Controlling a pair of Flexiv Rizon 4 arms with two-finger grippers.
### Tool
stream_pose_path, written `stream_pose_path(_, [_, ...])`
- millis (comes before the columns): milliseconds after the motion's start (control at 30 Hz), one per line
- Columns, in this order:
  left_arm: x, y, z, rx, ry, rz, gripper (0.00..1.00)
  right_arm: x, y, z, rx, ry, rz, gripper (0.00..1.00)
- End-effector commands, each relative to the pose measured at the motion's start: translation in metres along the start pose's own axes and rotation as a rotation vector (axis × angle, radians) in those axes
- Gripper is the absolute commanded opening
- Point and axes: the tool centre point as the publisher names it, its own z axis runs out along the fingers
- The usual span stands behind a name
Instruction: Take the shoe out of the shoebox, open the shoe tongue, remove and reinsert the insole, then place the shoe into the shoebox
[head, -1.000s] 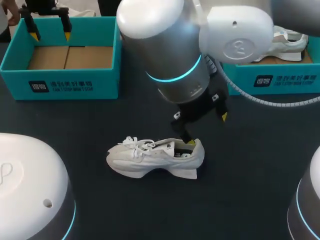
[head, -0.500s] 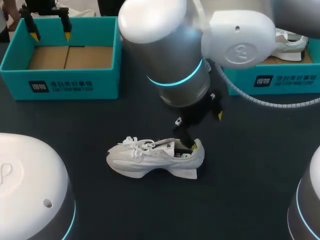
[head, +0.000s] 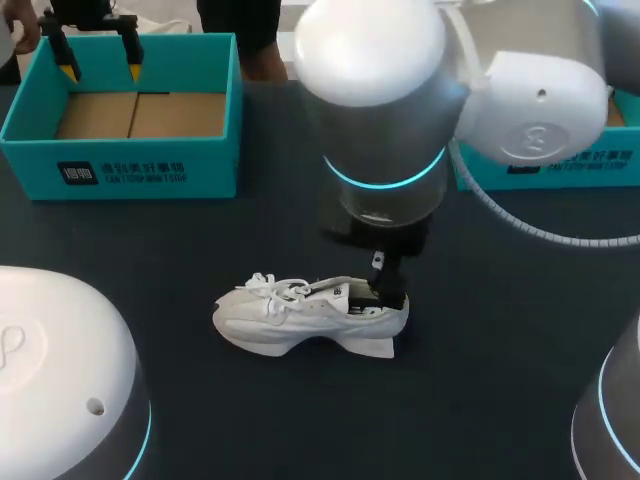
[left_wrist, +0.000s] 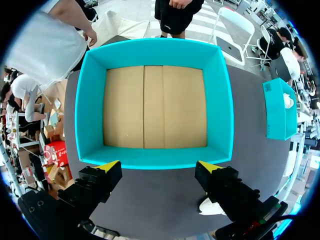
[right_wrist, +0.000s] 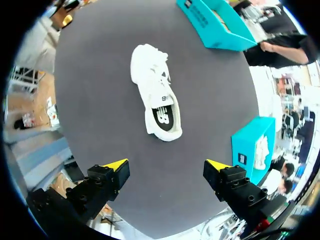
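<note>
Right gripper (right_wrist: 166, 164) high above the table, fingers spread, shoe (right_wrist: 156, 100) well ahead.

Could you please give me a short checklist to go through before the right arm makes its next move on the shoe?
1. Shoe out of the box, upright on the table: ok.
2. Right gripper open, nothing between its fingers: ok.
3. Insole lying inside the shoe: ok. Whether it has been taken out and put back: cannot tell.
4. Tongue pulled open: cannot tell.
5. Shoebox ahead of the left gripper empty, ready for the shoe: ok.
6. Left gripper open and away from the shoe: ok.
</note>
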Motion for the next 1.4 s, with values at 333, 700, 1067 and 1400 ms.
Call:
stream_pose_path(333, [0.0,0.0,0.0,0.0,0.0,0.0,1.0,-0.008,-0.016,0.01,-0.158,0.061,-0.057,1.0])
stream_pose_path(700, [0.0,0.0,0.0,0.0,0.0,0.0,1.0,-0.036,-0.048,0.021,-0.331,0.135,0.04,1.0])
stream_pose_path(1067, [0.0,0.0,0.0,0.0,0.0,0.0,1.0,-0.034,-0.071,0.037,-0.734,0.282,0.049,1.0])
stream_pose_path(1400, [0.0,0.0,0.0,0.0,0.0,0.0,1.0,-0.021,-0.073,0.052,-0.942,0.261,-0.06,1.0])
